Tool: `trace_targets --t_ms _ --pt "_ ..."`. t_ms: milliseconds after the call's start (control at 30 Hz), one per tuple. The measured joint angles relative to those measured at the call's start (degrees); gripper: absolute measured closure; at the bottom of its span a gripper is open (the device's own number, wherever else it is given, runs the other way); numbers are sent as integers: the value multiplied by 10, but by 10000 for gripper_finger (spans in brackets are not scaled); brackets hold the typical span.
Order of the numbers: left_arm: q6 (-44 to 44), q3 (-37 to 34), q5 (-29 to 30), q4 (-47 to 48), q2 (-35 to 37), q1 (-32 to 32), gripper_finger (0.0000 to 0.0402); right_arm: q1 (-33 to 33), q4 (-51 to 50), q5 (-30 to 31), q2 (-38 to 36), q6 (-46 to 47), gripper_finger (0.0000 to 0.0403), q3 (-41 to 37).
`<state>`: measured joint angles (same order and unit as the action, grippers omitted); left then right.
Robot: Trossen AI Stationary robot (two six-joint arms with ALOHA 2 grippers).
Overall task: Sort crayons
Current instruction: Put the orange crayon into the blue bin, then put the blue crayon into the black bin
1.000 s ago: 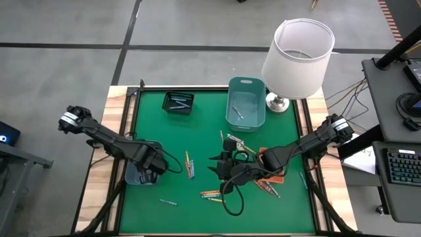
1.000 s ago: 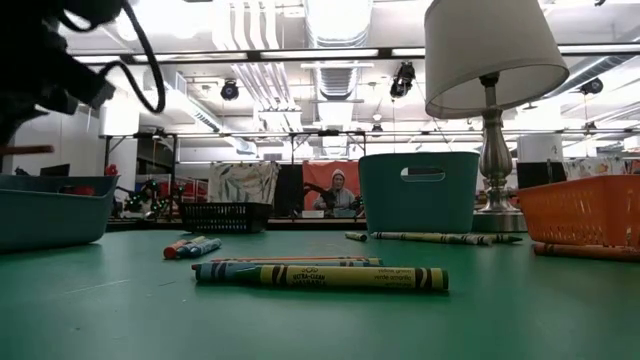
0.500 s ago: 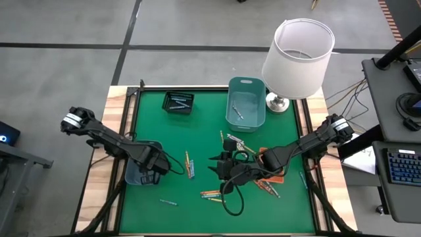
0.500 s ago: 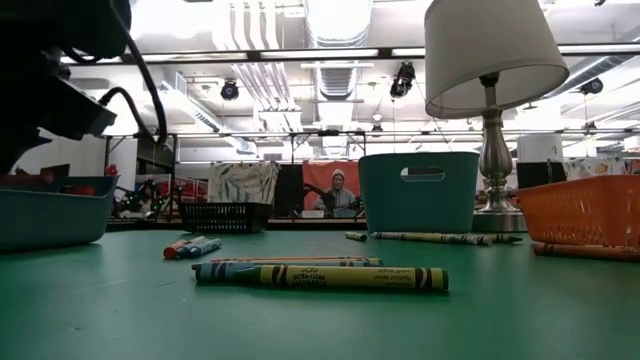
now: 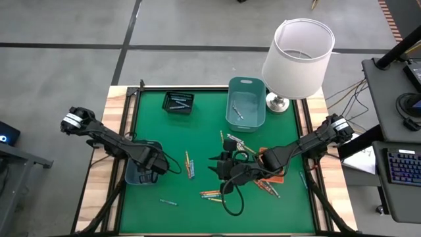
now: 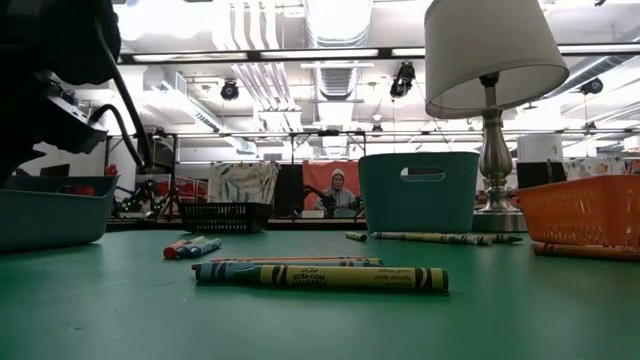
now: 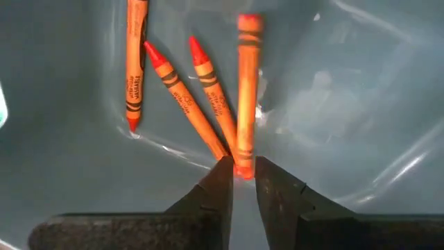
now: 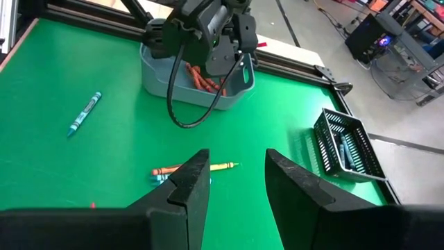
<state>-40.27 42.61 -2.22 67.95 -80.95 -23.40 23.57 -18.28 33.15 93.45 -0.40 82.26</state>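
Table (image 5: 197, 135): green mat, wooden edges, both arms over the near half. Lamp (image 5: 299, 56) at the far right corner, with a teal bin (image 5: 246, 105) beside it and a small black basket (image 5: 178, 103) further left along the far side. An orange tray (image 6: 590, 210) stands at the right edge, a grey-blue tray (image 5: 133, 174) at the left.

Left gripper (image 7: 240, 182) is down inside the grey-blue tray. A second ago it sat higher, and in the low view an orange crayon stuck out of it above the tray rim; now the arm has dropped and that crayon no longer shows above the rim. Its fingers (image 7: 218, 191) stand slightly apart around the lower end of an orange crayon (image 7: 246, 90), which rests against the tray floor; whether they still pinch it I cannot tell. Three more orange crayons (image 7: 173, 87) lie in the tray next to it.

Right gripper (image 8: 236, 182) hovers over mid-table, fingers (image 8: 189, 182) parted and empty, position unchanged from the earlier frames.

Loose crayons (image 5: 189, 164) remain scattered on the mat between the arms; the nearest group (image 6: 320, 275) in the low view is unmoved.
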Motion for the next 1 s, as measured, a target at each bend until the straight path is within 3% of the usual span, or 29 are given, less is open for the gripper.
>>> trace_targets --t_ms 267,467,767,1000 --pt "-7 23 2 1 0 0 329 0 0 0 -1 3 275 0" --pt "-4 82 19 13 4 -1 327 3 -55 -5 -32 65 275 0" --pt "51 205 178 29 7 -6 327 4 -266 -94 -102 322 275 9" --pt "134 287 308 7 9 -24 328 20 -466 -208 -115 499 275 9"
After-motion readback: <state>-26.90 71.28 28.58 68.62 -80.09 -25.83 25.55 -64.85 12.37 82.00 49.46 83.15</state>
